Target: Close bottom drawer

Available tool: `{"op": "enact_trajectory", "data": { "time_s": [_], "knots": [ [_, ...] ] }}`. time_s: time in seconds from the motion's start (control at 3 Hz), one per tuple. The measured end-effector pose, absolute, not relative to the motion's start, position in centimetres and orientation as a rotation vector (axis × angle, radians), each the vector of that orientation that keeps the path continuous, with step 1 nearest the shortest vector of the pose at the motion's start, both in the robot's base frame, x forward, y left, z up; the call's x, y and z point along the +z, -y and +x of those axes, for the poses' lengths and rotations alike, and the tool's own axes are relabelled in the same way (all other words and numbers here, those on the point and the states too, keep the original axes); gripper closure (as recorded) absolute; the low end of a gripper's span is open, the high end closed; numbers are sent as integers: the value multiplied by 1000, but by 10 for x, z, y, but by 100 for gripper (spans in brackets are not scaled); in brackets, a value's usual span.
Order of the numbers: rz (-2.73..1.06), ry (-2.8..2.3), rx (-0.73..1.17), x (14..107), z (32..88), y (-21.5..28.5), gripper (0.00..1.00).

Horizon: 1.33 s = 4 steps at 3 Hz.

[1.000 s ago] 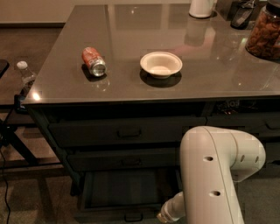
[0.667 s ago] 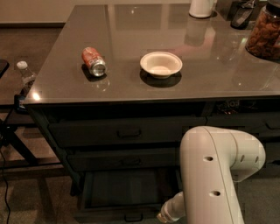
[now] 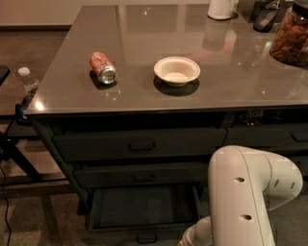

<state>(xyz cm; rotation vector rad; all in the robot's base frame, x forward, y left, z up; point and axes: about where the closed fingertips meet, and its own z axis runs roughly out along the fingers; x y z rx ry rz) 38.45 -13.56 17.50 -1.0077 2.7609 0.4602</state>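
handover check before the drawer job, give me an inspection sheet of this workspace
surface: glossy grey tabletop
job's things: bottom drawer pulled out, tray showing; the two drawers above it shut
clutter: red can on its side, white bowl, snack jar, white container at the far edge
claw: not in view; only the white arm shows, lower right beside the open drawer
cables: thin dark cable on the floor, far left
surroundings: water bottle by the table's left corner
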Motion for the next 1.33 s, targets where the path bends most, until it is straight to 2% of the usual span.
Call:
{"op": "enact_trajectory", "data": {
  "time_s": [0.33,1.33],
  "knots": [
    [-1002,-2764,461,174,383,137,100],
    [-1033,-2627,439,163,445,112,100]
  ]
}}
